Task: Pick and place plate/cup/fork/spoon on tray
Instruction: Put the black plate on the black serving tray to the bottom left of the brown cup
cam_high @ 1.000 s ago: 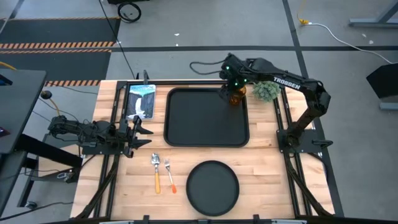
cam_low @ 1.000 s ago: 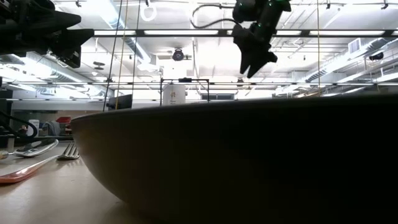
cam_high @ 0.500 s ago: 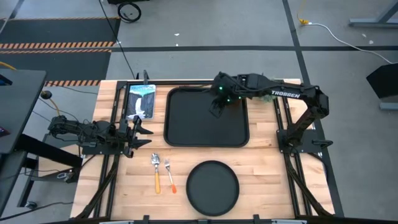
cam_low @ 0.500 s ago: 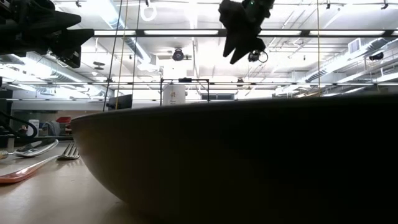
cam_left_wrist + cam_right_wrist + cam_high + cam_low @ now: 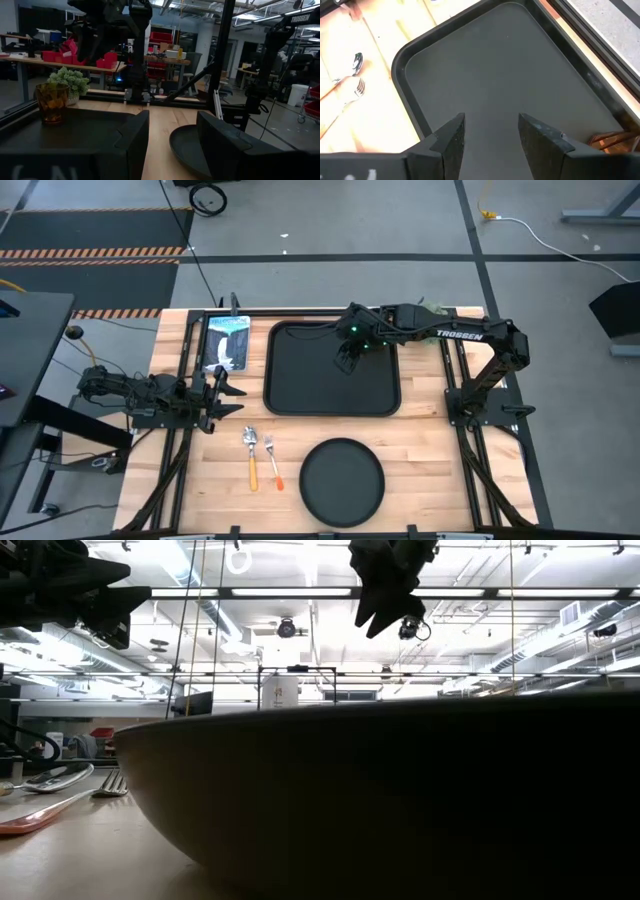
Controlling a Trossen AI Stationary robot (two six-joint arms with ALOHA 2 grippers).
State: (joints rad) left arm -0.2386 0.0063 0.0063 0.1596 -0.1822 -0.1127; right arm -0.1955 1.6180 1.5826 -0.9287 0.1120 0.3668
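The right gripper (image 5: 347, 361) hovers over the tray's (image 5: 300, 380) far right part, fingers spread apart and holding nothing; the cup (image 5: 51, 102) stands upright in the tray's far right corner; the plate (image 5: 342, 480), fork (image 5: 272, 461) and spoon (image 5: 250, 454) lie on the table (image 5: 420, 460) beside the tray; the left gripper (image 5: 228, 392) rests open at the table's left edge.

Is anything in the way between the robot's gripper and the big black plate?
Nothing visible. The open right gripper hangs over the tray, and only bare tray and table lie between it and the plate.
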